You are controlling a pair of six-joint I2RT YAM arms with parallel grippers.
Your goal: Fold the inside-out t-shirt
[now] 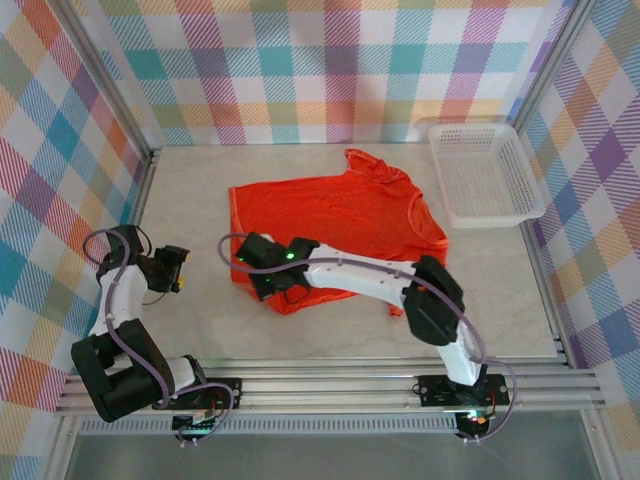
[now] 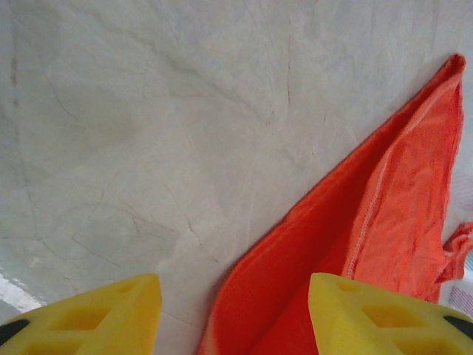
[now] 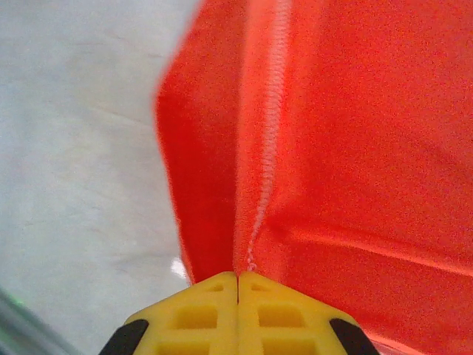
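The right pincer (image 3: 238, 279) is clamped shut on a stitched edge of the inside-out t-shirt (image 1: 350, 215), at the corner farthest from the white basket (image 1: 485, 170). The left pincer (image 2: 233, 303), about half open and empty, hovers over bare tabletop (image 1: 190, 200) even farther from the basket. Spread just beside the basket, the shirt looks thin, light and limp, likely to sag when lifted, so its doubled hems and seams seem the surest places to pinch.

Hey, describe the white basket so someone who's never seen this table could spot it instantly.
Start at the pale stone-look table ringed by plaid walls and go to its far right corner. The basket sits there, right of the orange-red t-shirt. Unlike the soft cloth, it is white, rigid and mesh-sided.
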